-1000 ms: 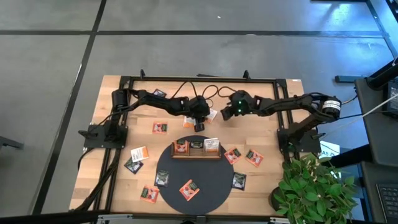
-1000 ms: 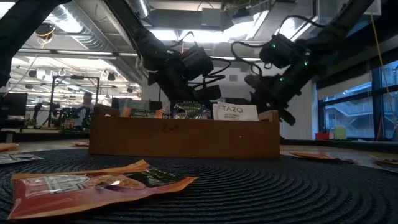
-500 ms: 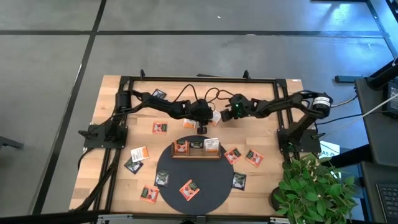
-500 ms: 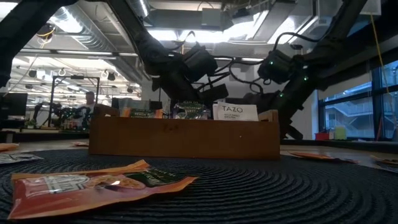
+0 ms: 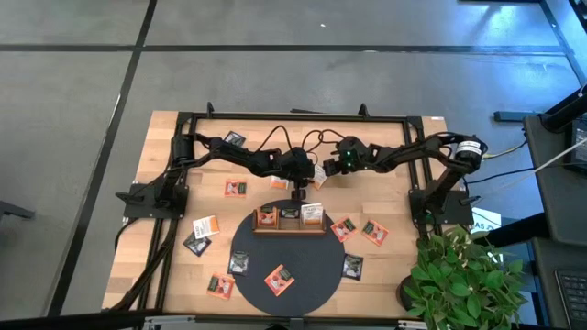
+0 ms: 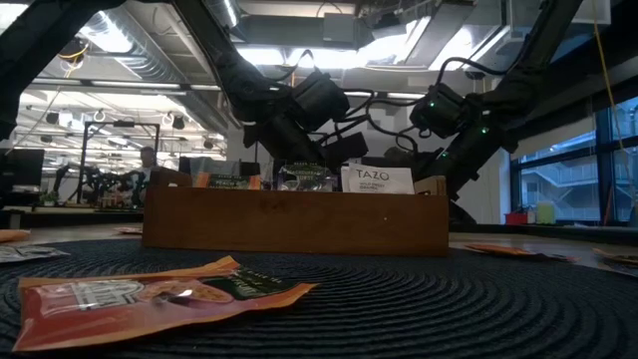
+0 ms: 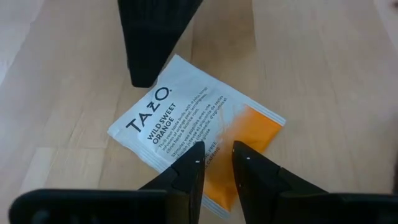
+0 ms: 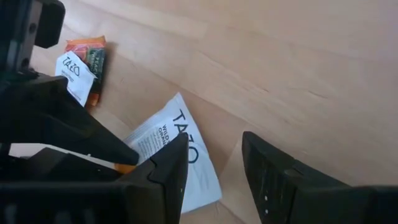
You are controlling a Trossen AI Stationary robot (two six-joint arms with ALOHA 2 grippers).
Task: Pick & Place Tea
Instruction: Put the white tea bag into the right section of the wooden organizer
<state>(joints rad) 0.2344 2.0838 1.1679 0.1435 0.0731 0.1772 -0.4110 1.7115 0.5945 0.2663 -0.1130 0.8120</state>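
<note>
Pale wooden bench carries a white-and-orange square tea sachet; left pincer hangs over it, fingers narrowly apart, right pincer apart beside.

The sachet on the pale wood table is white with black lettering and an orange corner; the fingers are black.

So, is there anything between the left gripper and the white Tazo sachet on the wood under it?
Nothing visible lies between the left gripper and the white Tazo sachet. The right gripper hangs close over the same sachet and could crowd the approach.
</note>
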